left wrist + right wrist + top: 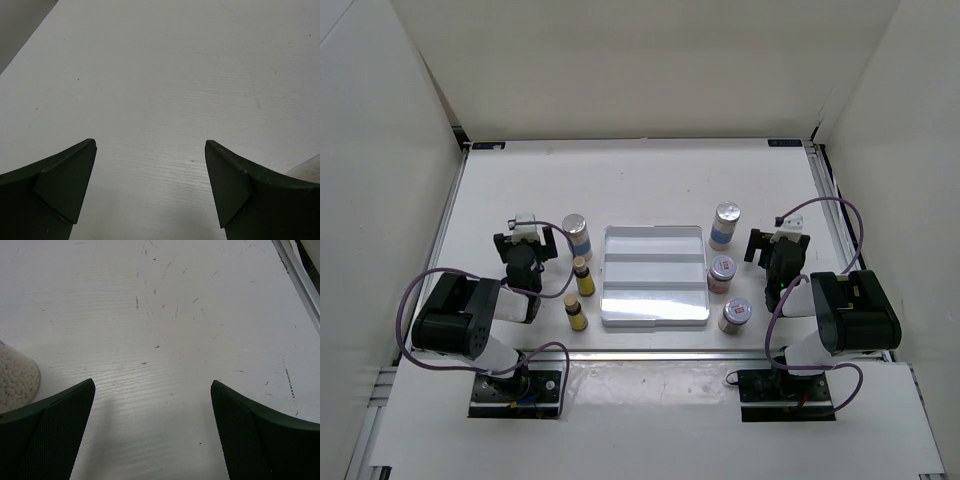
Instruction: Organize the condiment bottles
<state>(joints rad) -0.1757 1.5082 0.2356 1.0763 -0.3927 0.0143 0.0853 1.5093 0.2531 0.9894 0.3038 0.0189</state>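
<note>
Sitting on a white table [640, 180] inside white walls [640, 70], condiment bottles [578, 235] stood three each side of the tray [654, 300]. Left gripper [150, 142] and right gripper [152, 382] gaped apart; one jar [15, 380] was cut off lower left.

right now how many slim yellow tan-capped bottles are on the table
2. The farther slim yellow tan-capped bottle stands left of the white ridged rectangular tray; the nearer yellow bottle stands just closer to the arms. None appears hidden.
</note>
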